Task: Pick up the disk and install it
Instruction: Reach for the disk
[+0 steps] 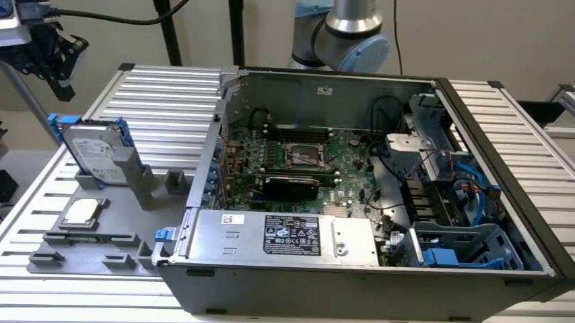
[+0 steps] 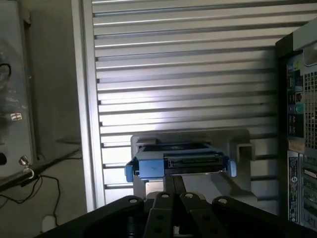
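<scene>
End effector [image 1: 61, 87] hangs clear above the disk's [image 1: 94, 151] top edge.

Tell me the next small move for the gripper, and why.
Probably lower the gripper toward the disk, in line with it. The disk stands upright in its grey holder beside the open computer case, and the gripper hangs above it without touching; in the wrist view the disk's edge lies just ahead.

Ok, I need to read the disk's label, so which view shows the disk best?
The exterior view: the disk stands upright in its grey holder, its white label facing the camera. The wrist view shows its connector edge and blue rails.
</scene>
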Controlling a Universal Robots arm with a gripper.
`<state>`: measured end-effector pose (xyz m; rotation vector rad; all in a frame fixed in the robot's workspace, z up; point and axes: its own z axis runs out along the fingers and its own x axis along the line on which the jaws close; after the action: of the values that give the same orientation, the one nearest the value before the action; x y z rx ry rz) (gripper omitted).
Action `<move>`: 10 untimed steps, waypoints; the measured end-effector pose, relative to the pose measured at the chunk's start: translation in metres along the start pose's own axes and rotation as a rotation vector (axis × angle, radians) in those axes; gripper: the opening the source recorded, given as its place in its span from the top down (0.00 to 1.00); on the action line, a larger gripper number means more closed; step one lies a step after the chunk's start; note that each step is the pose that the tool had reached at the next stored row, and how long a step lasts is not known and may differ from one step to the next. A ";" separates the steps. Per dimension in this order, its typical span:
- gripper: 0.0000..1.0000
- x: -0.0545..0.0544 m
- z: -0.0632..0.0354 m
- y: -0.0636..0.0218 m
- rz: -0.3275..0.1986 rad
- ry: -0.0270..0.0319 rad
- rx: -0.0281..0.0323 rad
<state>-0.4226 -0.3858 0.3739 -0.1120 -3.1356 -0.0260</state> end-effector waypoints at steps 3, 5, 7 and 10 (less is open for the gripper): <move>1.00 0.012 0.0026 0.0007 -0.001 -0.0003 0.0032; 1.00 0.017 0.0041 0.0014 -0.006 -0.0003 0.0047; 1.00 0.019 0.0045 0.0021 -0.013 -0.0002 0.0052; 1.00 0.019 0.0045 0.0021 -0.014 -0.0002 0.0053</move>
<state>-0.4411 -0.3822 0.3695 -0.0899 -3.1365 -0.0178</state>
